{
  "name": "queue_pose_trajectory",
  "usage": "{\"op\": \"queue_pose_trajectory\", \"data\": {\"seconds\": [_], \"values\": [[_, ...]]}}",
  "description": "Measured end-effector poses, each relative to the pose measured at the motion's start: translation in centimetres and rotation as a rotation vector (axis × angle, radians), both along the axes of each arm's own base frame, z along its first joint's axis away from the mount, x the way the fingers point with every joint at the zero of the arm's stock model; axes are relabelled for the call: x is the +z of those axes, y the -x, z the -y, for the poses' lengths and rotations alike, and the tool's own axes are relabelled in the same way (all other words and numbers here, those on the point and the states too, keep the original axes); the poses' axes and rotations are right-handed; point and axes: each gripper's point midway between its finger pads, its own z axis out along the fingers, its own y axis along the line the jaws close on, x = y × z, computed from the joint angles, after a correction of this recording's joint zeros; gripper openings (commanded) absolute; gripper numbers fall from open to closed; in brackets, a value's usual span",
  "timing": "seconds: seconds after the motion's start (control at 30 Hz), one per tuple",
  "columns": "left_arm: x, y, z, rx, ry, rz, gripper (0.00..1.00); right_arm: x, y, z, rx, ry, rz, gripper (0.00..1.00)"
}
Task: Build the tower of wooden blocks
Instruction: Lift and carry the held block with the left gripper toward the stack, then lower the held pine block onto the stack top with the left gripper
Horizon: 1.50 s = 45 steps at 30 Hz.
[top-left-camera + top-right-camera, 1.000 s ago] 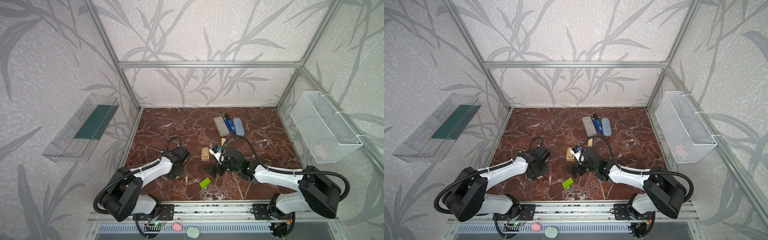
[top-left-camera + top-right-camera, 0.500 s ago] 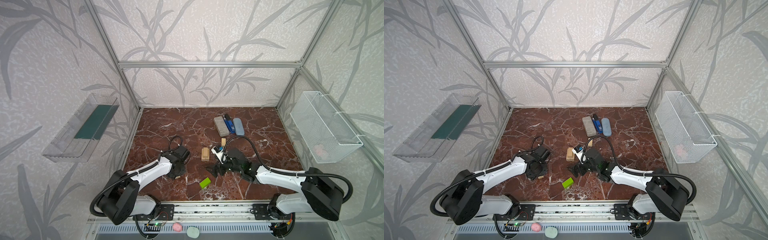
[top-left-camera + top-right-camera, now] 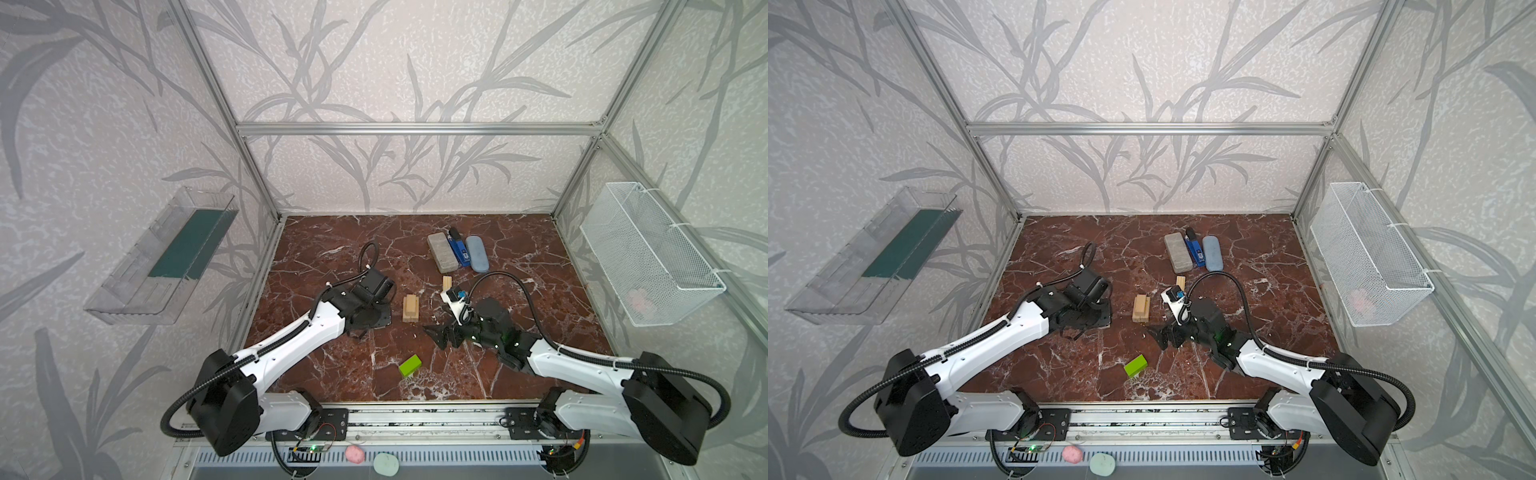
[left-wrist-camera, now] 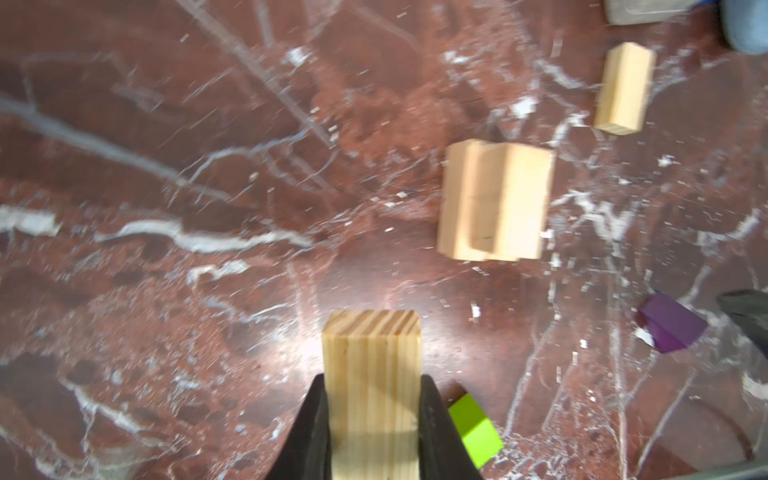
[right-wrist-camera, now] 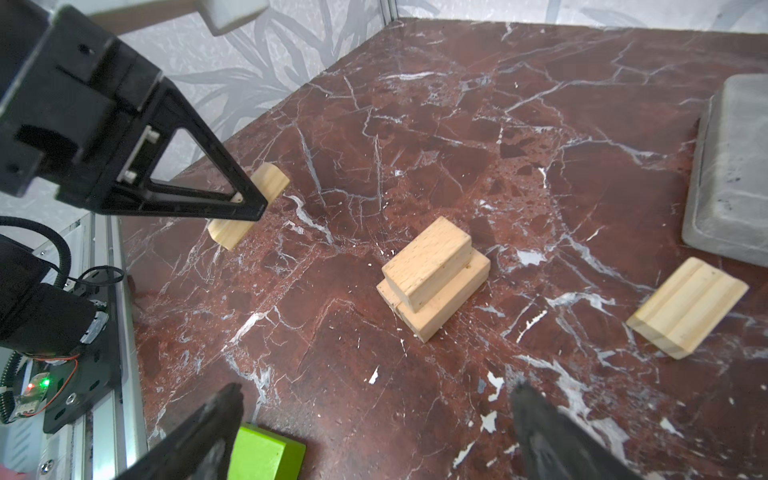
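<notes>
We take the red marble tabletop (image 3: 332,232) first, with the two containers on the side walls. The wire basket (image 3: 648,257) on the right wall holds one pale pink thing, too blurred to name. The clear bin (image 3: 137,282) on the left wall shows a dark green flat panel inside. Neither holds any of the wood blocks.

The left gripper (image 4: 372,380) is clamped on a pale plank (image 4: 372,361), whose free end sticks out ahead of its fingers. The right gripper (image 5: 376,390) hangs low with its jaws spread wide and empty.

The tower (image 3: 410,307) is only begun: pale planks flat on the marble with one more laid on top. It stands between the two grippers, just beside the left one and toward the middle. Its long axis runs from the front rail toward the back wall.

In the right wrist view the held plank lies roughly parallel to the tower's planks. We judge the left arm has a short sideways carry to make. Whether it must also turn the plank depends on how the next layer should lie.

The grey slab (image 3: 441,252) and the blue-grey oval case (image 3: 477,259) lie well behind the tower.

One loose plank rests near the slab, on the right gripper's side. The lime-green block (image 3: 409,365) lies toward the front rail, apart from the tower. The purple block (image 4: 669,328) sits close to the right gripper.
</notes>
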Motion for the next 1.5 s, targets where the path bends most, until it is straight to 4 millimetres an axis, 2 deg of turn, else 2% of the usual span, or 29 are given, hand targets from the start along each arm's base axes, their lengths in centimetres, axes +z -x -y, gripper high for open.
{"op": "queue_pose_trajectory", "data": {"seconds": [0.23,0.53,0.83,1.5], "values": [[0.0,-1.8,3.9,-0.125,-0.043,-0.005,0.13,1.1,0.2,0.5,0.015,-0.026,0.047,0.99],[-0.8,-4.2,6.6,-0.158,-0.076,-0.041,0.12,1.2,0.2,0.7,0.018,-0.035,0.060,0.99],[-2.6,-5.2,7.1,-0.113,-0.128,-0.092,0.12,1.3,0.0,0.9,0.007,-0.037,0.065,0.99],[-4.7,-6.5,8.0,-0.100,-0.191,-0.114,0.12,1.3,-0.3,1.1,-0.013,-0.034,0.065,0.99]]}}
